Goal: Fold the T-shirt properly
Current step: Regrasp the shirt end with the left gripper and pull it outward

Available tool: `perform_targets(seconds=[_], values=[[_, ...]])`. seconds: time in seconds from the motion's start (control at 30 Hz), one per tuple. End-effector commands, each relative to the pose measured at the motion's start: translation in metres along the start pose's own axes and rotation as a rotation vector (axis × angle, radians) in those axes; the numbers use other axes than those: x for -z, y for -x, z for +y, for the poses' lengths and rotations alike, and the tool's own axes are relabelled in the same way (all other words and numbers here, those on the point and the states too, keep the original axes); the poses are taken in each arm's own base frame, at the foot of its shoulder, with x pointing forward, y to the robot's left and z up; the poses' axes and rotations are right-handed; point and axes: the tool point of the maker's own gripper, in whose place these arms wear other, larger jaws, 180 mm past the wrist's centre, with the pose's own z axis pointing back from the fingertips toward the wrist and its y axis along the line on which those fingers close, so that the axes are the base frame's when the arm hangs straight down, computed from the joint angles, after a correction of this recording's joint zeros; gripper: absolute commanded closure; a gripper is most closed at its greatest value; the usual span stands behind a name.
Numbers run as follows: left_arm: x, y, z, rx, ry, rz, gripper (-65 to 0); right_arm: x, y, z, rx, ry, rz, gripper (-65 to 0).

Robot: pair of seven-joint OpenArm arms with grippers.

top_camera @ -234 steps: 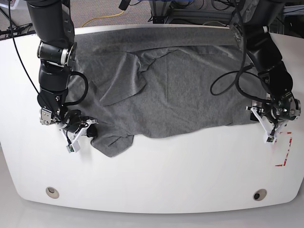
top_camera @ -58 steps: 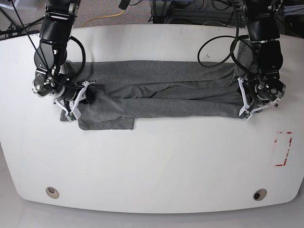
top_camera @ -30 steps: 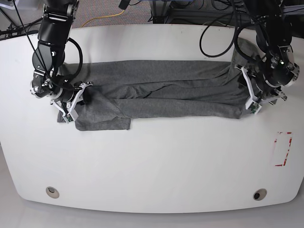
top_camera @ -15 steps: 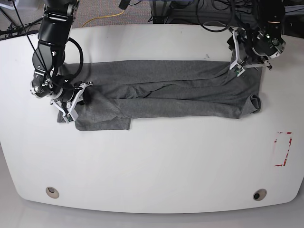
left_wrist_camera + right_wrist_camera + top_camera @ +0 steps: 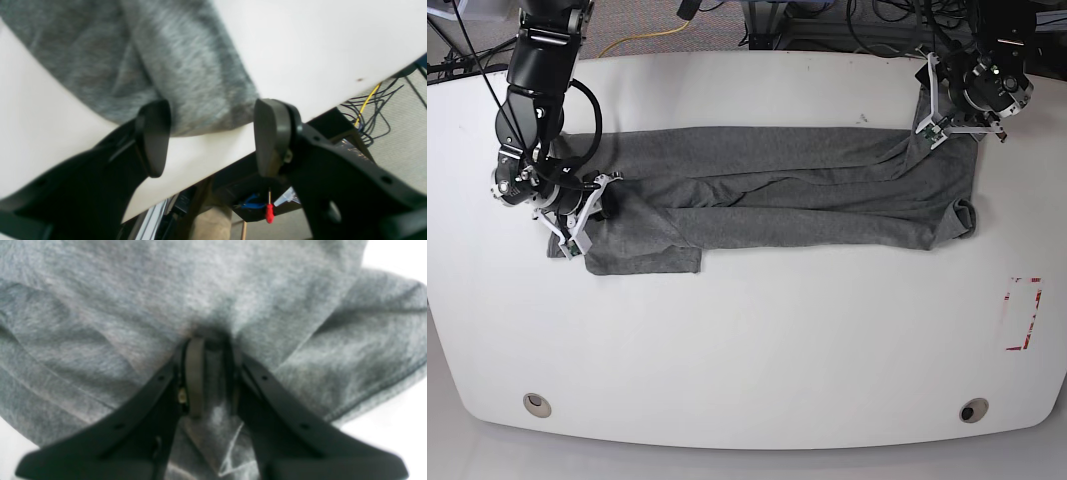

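The heather-grey T-shirt (image 5: 777, 195) lies across the upper half of the white bench (image 5: 747, 340) in the base view, folded into a long horizontal band that runs from the left arm of the frame to the right one. Long creases run along its length. At its lower left a flap of fabric hangs below the band's bottom edge; at the far right the cloth ends in a small rounded bulge near the bench edge.

The right gripper (image 5: 577, 215) sits at the left end of the band in the base view. Its wrist view shows the black fingers (image 5: 195, 380) drawn close together with a pinch of grey fabric bunched between them, so they are clamped on the T-shirt (image 5: 133, 306); a hemmed edge shows toward the right of that frame.

The left gripper (image 5: 947, 120) is at the upper right of the base view, above the T-shirt's right end and near the bench's back edge. In its wrist view the two fingers (image 5: 151, 136) stand well apart with nothing between them; grey cloth (image 5: 150, 56) and bare white bench surface (image 5: 317, 43) lie beyond them, out of the grasp.

A red-outlined rectangle (image 5: 1024, 313) is marked on the bench at the right, well apart from the shirt. Cables, one yellow (image 5: 642, 40), lie on the floor behind the bench.
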Motion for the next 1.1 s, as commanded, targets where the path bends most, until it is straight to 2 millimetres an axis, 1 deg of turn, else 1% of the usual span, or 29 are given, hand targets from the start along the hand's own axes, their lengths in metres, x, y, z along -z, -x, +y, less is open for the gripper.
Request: perform_targets(seconds=[0.0, 0.13, 0.23, 0.3, 0.37, 0.43, 0.57, 0.67, 0.83, 0.97, 1.0, 1.03, 1.07], values=[[-0.004, -0.003, 0.004, 0.01, -0.013, -0.014, -36.5, -0.003, 0.008, -0.007, -0.011, 0.027, 0.045, -10.1], [-0.003, -0.005, 0.002, 0.016, -0.007, -0.015, -36.5, -0.003, 0.007, -0.007, -0.01, 0.026, 0.044, -10.1], [0.0, -0.008, -0.01, 0.045, 0.023, -0.015, -36.5, -0.003, 0.007, -0.007, -0.01, 0.026, 0.044, -10.1], [0.001, -0.007, -0.013, 0.056, 0.029, -0.011, -36.5, -0.003, 0.007, -0.007, -0.01, 0.026, 0.044, -10.1], [0.002, 0.0, -0.013, 0.069, 0.021, 0.017, -36.5, -0.003, 0.007, -0.007, -0.01, 0.027, 0.042, -10.1], [0.002, 0.005, -0.009, 0.082, -0.006, 0.047, -36.5, -0.003, 0.007, -0.007, -0.01, 0.027, 0.042, -10.1], [0.008, 0.01, -0.013, 0.135, -0.02, 0.096, -36.5, -0.003, 0.007, -0.007, -0.01, 0.027, 0.042, -10.1], [0.009, 0.013, -0.009, 0.155, -0.049, 0.128, -36.5, -0.003, 0.007, -0.007, -0.01, 0.027, 0.042, -10.1], [0.009, 0.01, -0.007, 0.163, -0.061, 0.112, -36.5, -0.003, 0.007, -0.007, -0.01, 0.027, 0.042, -10.1], [0.014, 0.012, -0.009, 0.156, -0.047, 0.111, -36.4, -0.003, 0.007, -0.007, -0.01, 0.027, 0.042, -10.1], [0.014, 0.012, -0.009, 0.155, -0.046, 0.111, -35.6, -0.003, 0.007, -0.007, -0.01, 0.027, 0.042, -10.1], [0.014, 0.012, -0.009, 0.155, -0.046, 0.111, -32.2, -0.003, 0.007, -0.007, -0.01, 0.027, 0.042, -10.1], [0.014, 0.012, -0.009, 0.155, -0.046, 0.111, -27.2, -0.003, 0.007, -0.007, -0.01, 0.027, 0.042, -10.1]])
